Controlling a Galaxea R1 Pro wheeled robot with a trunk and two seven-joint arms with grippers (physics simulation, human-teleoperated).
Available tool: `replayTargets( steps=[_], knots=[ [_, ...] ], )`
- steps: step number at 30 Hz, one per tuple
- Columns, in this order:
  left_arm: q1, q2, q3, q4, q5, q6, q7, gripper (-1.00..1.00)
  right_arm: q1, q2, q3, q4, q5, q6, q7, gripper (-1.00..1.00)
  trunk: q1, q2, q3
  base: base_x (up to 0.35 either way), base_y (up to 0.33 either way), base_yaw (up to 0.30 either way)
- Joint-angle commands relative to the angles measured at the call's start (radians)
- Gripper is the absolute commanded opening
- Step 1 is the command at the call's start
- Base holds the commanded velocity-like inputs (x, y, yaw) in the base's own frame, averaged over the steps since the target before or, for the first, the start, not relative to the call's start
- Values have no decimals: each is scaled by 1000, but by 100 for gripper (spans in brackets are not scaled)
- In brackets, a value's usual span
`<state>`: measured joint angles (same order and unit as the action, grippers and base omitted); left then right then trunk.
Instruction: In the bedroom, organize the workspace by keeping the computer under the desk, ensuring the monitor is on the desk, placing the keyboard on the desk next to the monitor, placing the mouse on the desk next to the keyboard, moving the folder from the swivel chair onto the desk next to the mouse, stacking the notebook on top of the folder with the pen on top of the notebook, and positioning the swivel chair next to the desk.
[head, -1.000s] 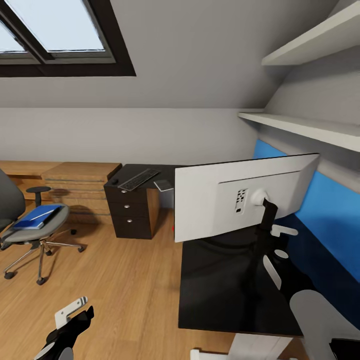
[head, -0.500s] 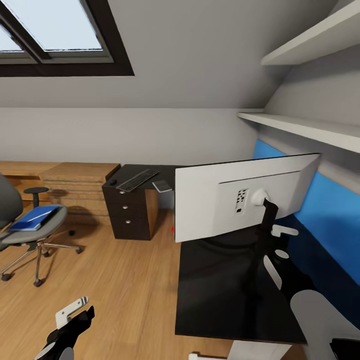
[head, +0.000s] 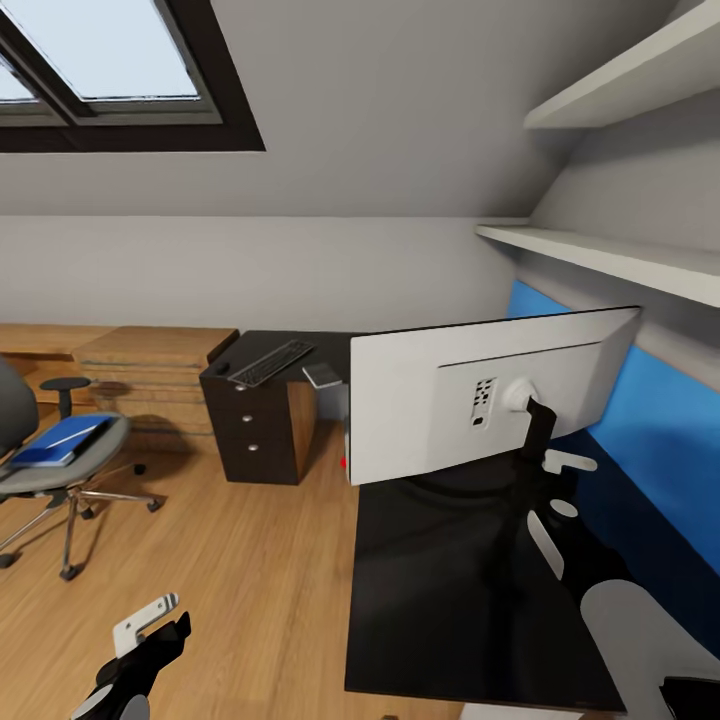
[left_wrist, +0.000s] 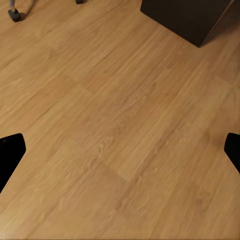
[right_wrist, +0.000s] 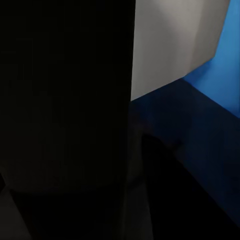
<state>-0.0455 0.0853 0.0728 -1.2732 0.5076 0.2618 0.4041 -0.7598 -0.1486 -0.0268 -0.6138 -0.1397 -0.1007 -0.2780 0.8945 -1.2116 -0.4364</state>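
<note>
Over the desk (head: 460, 590), the monitor (head: 480, 395) is held with its pale back showing, right gripper (head: 535, 440) closed around its stem. Keyboard (head: 268, 361) lies on the far wing. Folder (head: 55, 442) rests on the swivel chair (head: 60, 470). Left gripper (left_wrist: 120, 150) spread wide over floor (left_wrist: 120, 125).

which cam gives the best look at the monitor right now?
Head view. The monitor is seen whole from behind, its pale back, mount and dark stem held over the desk. Right wrist view gives a close, dark crop with a pale corner, probably its back.
</note>
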Motion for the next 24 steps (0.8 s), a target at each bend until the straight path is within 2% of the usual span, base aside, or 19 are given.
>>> replayTargets(
  steps=[1, 13, 24],
  knots=[
    [0, 0, -1, -2, 8, 4, 6, 100, -1, 0, 2, 0, -11, -6, -3, -100, 0, -1, -1, 222, -1, 0],
    [0, 1, -1, -2, 8, 4, 6, 100, -1, 0, 2, -1, -11, -6, -3, -100, 0, -1, -1, 245, 0, 0],
    [0, 1, -1, -2, 8, 7, 6, 100, -1, 1, 4, -2, -11, -6, -1, -100, 0, -1, -1, 14, 0, 0]
  ],
)
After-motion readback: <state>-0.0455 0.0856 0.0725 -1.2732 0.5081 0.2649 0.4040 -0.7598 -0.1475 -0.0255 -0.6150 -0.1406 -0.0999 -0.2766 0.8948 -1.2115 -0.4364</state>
